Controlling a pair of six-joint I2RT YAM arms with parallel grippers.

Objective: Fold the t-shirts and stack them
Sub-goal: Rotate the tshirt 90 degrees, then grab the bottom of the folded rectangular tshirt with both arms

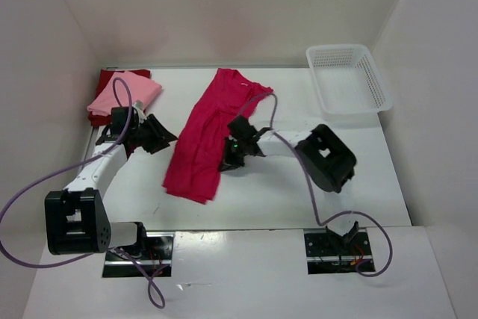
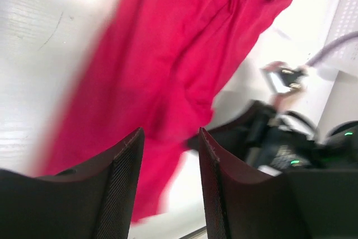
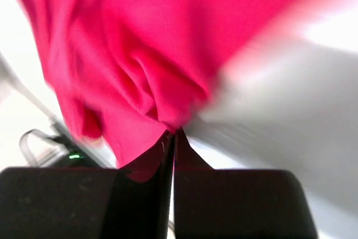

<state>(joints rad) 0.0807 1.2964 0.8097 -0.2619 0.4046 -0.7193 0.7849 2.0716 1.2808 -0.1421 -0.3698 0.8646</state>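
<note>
Crimson t-shirt (image 1: 202, 136) lies stretched out on the tabletop (image 1: 299, 184), left of the white basket (image 1: 321, 84). Its basket-side edge is pinched in the closed right end effector (image 3: 173, 134). The left end effector (image 2: 169, 134) hovers half open beside it, gripping nothing. Farther left of the basket, one pink t-shirt (image 1: 127, 93) lies on one dark red t-shirt (image 1: 107, 77). That makes three shirts and one basket.

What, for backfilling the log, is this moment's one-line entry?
right claw: shut on crimson shirt | left claw: open, empty | pink shirt: on dark red shirt
</note>
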